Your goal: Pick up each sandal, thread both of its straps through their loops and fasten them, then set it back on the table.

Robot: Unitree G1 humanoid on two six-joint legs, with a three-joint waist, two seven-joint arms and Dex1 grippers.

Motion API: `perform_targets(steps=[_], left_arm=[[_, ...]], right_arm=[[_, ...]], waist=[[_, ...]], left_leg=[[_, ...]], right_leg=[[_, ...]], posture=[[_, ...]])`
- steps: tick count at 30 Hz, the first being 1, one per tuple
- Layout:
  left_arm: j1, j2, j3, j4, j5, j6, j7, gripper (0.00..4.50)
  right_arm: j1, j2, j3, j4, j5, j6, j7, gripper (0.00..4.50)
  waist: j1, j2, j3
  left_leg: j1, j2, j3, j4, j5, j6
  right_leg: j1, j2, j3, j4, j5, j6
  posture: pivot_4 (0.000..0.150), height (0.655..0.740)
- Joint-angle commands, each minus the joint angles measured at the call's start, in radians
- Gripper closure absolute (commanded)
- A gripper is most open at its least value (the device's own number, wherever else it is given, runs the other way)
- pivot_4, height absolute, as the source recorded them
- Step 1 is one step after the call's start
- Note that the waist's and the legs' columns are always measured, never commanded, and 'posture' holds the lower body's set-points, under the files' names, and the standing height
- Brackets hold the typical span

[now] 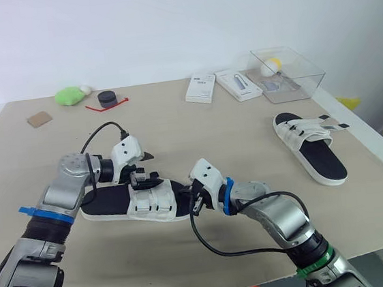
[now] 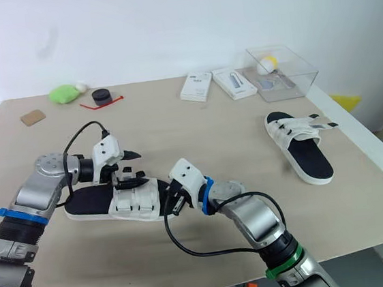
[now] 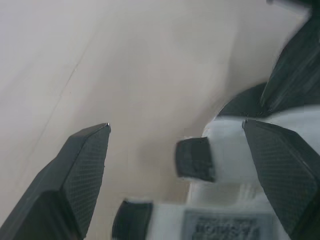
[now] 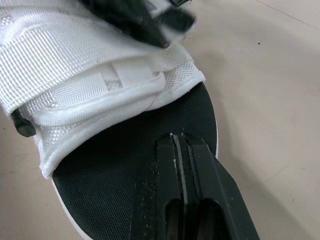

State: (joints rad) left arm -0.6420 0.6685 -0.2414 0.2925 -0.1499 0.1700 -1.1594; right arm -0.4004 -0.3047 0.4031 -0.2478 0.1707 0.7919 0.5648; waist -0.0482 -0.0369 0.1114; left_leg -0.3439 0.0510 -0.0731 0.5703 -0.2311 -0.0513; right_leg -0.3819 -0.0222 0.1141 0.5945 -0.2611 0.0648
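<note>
The near sandal [image 1: 133,203] is lying mid-way across the desk [image 1: 211,131]. The left gripper [image 3: 176,125] is hovering wide open over its blurred strap ends [image 3: 195,159]. The right gripper [image 4: 179,137], fingers pressed together, is touching its black footbed [image 4: 125,170]. The second sandal [image 1: 312,146] is lying at two o'clock.

no readable text: sandal strap label [image 3: 226,229] blurred, print on white boxes [image 1: 201,88] too small.
</note>
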Motion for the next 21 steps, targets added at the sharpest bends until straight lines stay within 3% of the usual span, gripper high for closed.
perform_targets(steps=[1,7,12,16,21], left_arm=[[-0.014,0.009,-0.013,0.035,0.055,-0.069,-0.014,0.14],[-0.046,-0.007,0.109,0.019,-0.086,0.036,-0.056,0.14],[-0.033,0.032,0.28,-0.046,-0.243,0.095,-0.085,0.14],[0.106,0.125,0.292,-0.124,-0.194,-0.12,-0.194,0.0],[0.181,0.158,0.287,-0.036,-0.09,-0.492,-0.229,0.0]], right_arm=[[0.012,-0.014,0.008,0.043,-0.015,0.037,-0.003,4.5],[0.016,0.027,-0.098,0.0,0.043,-0.07,-0.007,4.5],[0.049,0.017,-0.25,-0.124,0.214,-0.085,0.084,4.5],[0.074,-0.068,-0.376,-0.203,0.376,-0.018,0.179,3.49],[0.063,-0.217,-0.497,-0.262,0.563,0.053,0.302,1.45]], waist=[[0.0,0.0,0.0],[-0.001,0.0,0.002],[0.0,-0.001,0.004],[-0.003,0.001,0.003],[0.005,0.002,0.006]], left_leg=[[0.0,0.0,0.0,0.0,0.0,0.0],[-0.002,0.0,0.0,0.0,0.001,0.001],[-0.011,-0.001,-0.001,0.0,0.003,0.005],[-0.008,-0.001,-0.003,-0.002,-0.001,0.01],[-0.008,-0.002,-0.004,-0.002,-0.002,0.012]], right_leg=[[0.0,0.0,0.0,0.0,0.0,0.0],[-0.001,0.0,0.0,0.0,0.0,0.0],[-0.003,0.001,0.0,0.0,0.011,0.003],[-0.001,0.001,0.0,-0.001,0.013,0.0],[-0.003,0.0,-0.002,-0.003,0.011,-0.002]], posture=[[0.15,0.74],[0.15,0.74],[0.15,0.74],[0.15,0.74],[0.15,0.74]])
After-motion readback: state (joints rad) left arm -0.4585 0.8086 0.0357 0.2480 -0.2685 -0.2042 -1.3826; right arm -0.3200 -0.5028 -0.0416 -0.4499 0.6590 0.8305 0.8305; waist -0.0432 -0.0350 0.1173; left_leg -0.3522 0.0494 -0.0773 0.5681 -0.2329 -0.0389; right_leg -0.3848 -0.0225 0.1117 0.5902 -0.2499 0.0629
